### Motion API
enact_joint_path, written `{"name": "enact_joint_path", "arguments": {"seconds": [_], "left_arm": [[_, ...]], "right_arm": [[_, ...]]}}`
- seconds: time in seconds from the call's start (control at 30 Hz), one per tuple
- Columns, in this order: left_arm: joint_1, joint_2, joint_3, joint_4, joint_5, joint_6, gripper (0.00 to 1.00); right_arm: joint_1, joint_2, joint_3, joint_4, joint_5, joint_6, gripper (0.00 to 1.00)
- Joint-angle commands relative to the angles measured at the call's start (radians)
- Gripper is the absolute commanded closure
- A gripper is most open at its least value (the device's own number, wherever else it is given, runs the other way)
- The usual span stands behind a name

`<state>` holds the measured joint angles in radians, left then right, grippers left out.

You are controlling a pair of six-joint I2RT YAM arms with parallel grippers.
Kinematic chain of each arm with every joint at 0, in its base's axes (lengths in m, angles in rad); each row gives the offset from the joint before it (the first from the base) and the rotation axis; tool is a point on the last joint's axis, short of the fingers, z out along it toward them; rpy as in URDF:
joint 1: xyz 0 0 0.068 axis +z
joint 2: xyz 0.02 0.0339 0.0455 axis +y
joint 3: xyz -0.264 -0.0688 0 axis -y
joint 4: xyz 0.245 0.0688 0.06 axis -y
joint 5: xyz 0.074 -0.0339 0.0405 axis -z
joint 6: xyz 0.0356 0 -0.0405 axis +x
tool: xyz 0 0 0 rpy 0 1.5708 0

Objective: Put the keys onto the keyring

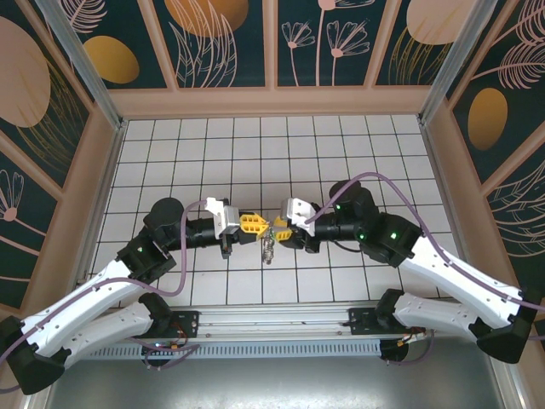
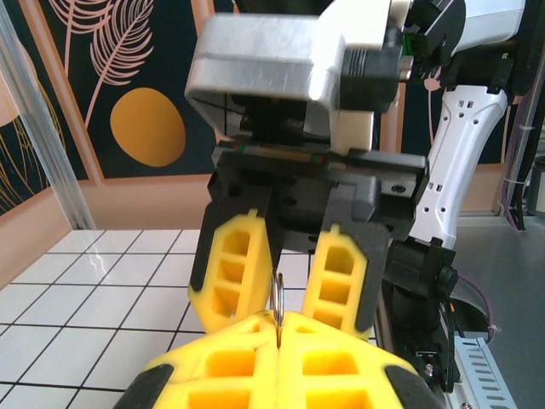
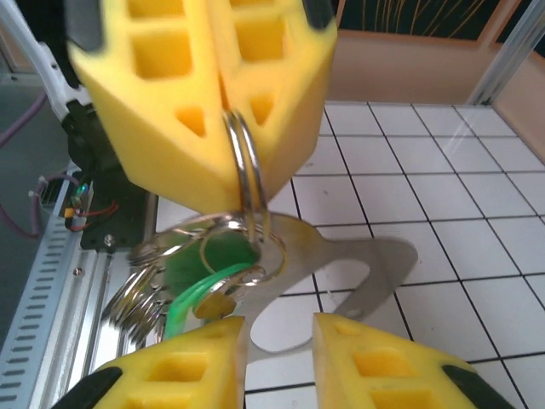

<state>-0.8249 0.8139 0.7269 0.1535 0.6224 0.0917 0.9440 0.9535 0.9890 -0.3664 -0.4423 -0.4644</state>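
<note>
Two coils of keyring (image 3: 249, 175) within left hand (image 3: 226, 128)

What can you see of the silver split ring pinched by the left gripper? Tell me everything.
The split ring is a thin, shiny silvery loop of doubled wire, seemingly steel. It hangs upright, its top pinched in the shut yellow jaws of the left gripper, above the white tiles. Smaller silvery rings, a green piece and a flat silvery plate hang from its lower part. The right gripper sits below with jaws apart, seemingly clear of it.
</note>
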Motion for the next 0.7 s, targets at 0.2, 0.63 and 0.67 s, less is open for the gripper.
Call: {"name": "enact_joint_path", "arguments": {"seconds": [0.2, 0.63, 0.67], "left_arm": [[-0.005, -0.022, -0.009, 0.05, 0.045, -0.008, 1.0], [-0.005, -0.03, -0.008, 0.047, 0.048, -0.009, 1.0], [-0.004, -0.03, -0.009, 0.048, 0.048, -0.009, 1.0]], "right_arm": [[-0.046, -0.063, -0.049, 0.127, -0.122, 0.07, 0.67], [-0.059, -0.029, -0.06, 0.144, -0.187, 0.093, 0.57], [-0.06, -0.023, -0.059, 0.143, -0.185, 0.092, 0.57]]}}
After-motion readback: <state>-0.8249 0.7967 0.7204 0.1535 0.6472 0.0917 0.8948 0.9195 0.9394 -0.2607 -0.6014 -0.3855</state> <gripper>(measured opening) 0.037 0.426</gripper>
